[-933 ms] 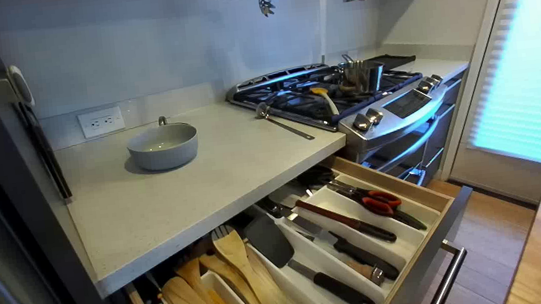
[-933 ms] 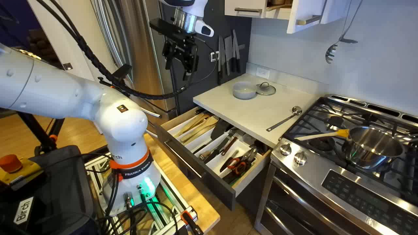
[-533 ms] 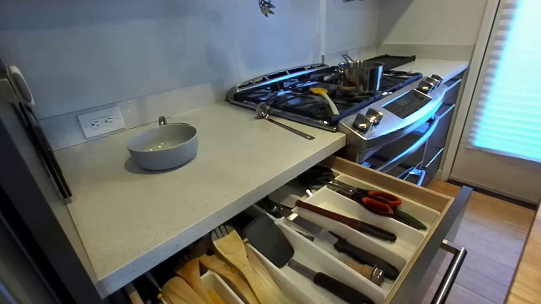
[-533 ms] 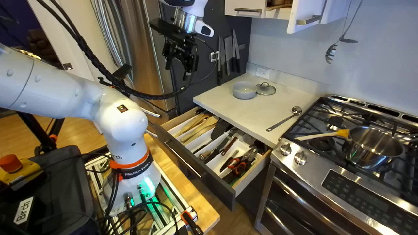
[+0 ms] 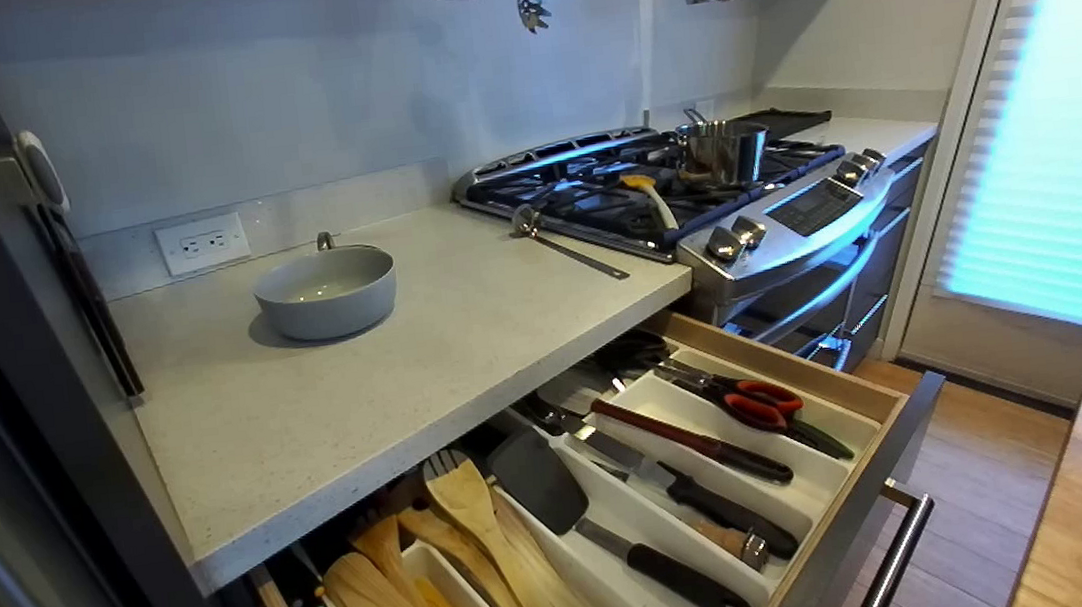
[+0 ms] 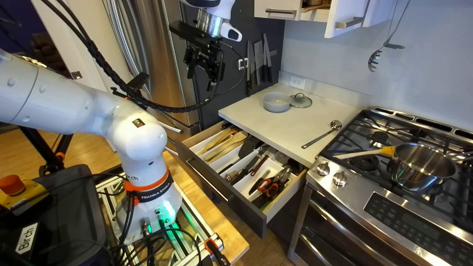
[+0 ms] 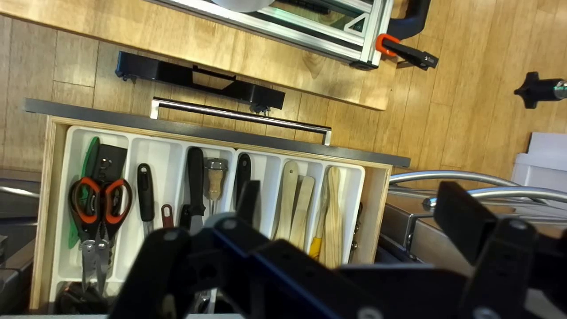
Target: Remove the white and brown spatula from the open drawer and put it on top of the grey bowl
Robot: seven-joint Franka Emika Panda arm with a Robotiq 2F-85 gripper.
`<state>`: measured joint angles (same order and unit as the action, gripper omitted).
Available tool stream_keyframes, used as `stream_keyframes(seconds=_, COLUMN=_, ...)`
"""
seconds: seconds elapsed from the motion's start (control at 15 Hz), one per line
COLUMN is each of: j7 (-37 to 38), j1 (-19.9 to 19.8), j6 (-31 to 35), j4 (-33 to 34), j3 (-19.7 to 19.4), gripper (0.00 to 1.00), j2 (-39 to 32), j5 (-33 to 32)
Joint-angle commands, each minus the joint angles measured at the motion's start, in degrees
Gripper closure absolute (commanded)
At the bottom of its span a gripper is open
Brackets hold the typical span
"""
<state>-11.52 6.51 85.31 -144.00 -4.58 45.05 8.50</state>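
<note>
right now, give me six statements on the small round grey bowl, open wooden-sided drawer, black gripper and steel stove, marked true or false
1. The small round grey bowl sits on the pale countertop. True.
2. The black gripper is shut. False: its jaws stand apart.
3. The open wooden-sided drawer holds scissors with orange-red and black handles. True.
4. The round glass lid covers the bowl. False: it lies on the countertop, beside the bowl.
5. The shiny steel pot stands on the countertop. False: it stands on the steel stove.
6. A broad black spatula lies in the drawer. True.
</note>
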Motion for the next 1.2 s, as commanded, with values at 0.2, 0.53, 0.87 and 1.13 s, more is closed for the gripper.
stream_keyframes(seconds=0.2, j7=-1.35, j1=-3.35, j6=14.62, j4=-5.80, j3=-0.25, gripper=0.00, j2=-8.46, j5=-0.18)
stream_keyframes(seconds=0.53, j7=2.00, j1=-7.54, j6=33.42, j4=-8.18, j3=1.30, gripper=0.00, j2=-25.45, j5=-8.33)
stream_keyframes(seconds=0.87, j7=5.80, j1=-9.09, j6=40.72, j4=-8.34, j3=1.14, gripper=0.00, j2=-32.53, j5=-12.93)
stream_keyframes(seconds=1.13, j7=6.99, j1=-9.39, j6=41.44, j4=-5.93, j3=1.46, gripper=0.00, j2=-37.40, j5=-13.70)
